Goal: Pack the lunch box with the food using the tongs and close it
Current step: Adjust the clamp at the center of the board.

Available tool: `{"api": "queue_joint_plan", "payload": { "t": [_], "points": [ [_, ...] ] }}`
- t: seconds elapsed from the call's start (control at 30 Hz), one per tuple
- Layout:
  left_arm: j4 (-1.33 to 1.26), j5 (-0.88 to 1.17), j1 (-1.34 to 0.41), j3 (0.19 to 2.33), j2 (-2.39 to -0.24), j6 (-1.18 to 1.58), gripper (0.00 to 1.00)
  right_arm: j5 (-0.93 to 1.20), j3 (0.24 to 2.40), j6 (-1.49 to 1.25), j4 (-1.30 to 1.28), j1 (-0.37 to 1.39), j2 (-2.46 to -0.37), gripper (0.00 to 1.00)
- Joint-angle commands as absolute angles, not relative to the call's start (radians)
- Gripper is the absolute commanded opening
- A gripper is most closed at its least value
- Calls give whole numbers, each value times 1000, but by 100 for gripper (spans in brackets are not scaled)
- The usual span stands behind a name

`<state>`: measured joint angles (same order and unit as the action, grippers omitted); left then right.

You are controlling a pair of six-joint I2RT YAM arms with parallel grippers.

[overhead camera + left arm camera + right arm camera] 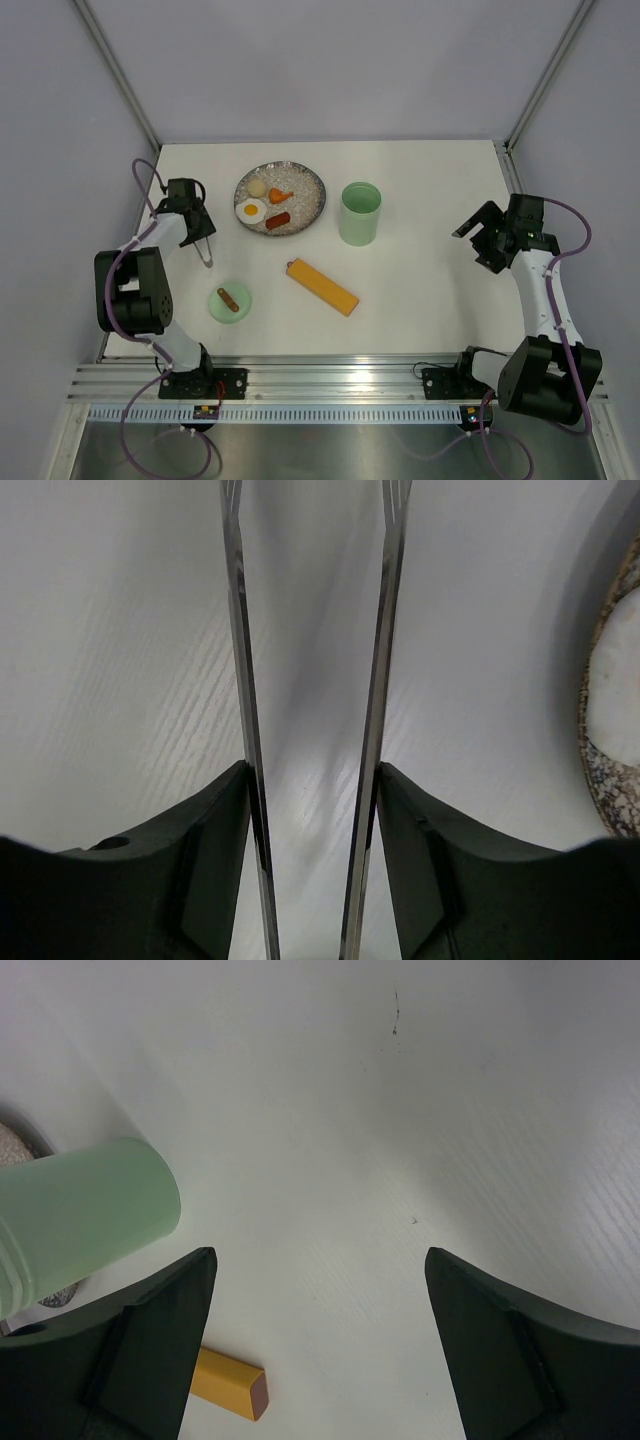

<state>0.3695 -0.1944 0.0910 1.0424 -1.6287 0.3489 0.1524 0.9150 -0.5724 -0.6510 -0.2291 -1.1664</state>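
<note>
My left gripper (201, 236) (312, 780) is shut on the slim grey tongs (206, 252) (240, 660), one metal arm against each finger. The tongs point down at the table, left of the grey speckled plate (312, 203) (606, 772). The food lies on that plate: a cream round piece (258, 187), an orange piece (280, 195), a white-and-yellow egg piece (251, 210) and a reddish sausage (278, 221). The mint-green lunch box (360, 213) (85, 1210) stands open, right of the plate. Its lid (230, 300) lies near the left arm. My right gripper (480, 238) (315, 1290) hangs open and empty at the right.
A long orange-yellow bar (322, 287) (228, 1382) lies at mid-table, in front of the lunch box. Grey walls close the table in on the left, back and right.
</note>
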Motion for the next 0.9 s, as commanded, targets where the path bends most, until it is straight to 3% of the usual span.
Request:
{"api": "queue_joint_plan", "payload": {
  "t": [0.0, 0.23, 0.43, 0.87],
  "points": [
    [227, -215, 92, 1006, -1650, 397, 54, 176, 917, -557, -621, -227, -1170, 93],
    [342, -192, 112, 1092, -1744, 373, 62, 183, 913, -558, -611, -227, -1172, 93],
    [385, -169, 114, 1104, -1761, 376, 79, 189, 913, -558, -601, -227, -1177, 93],
    [457, -183, 113, 1080, -1717, 414, 82, 201, 917, -557, -589, -227, -1190, 93]
  ]
}}
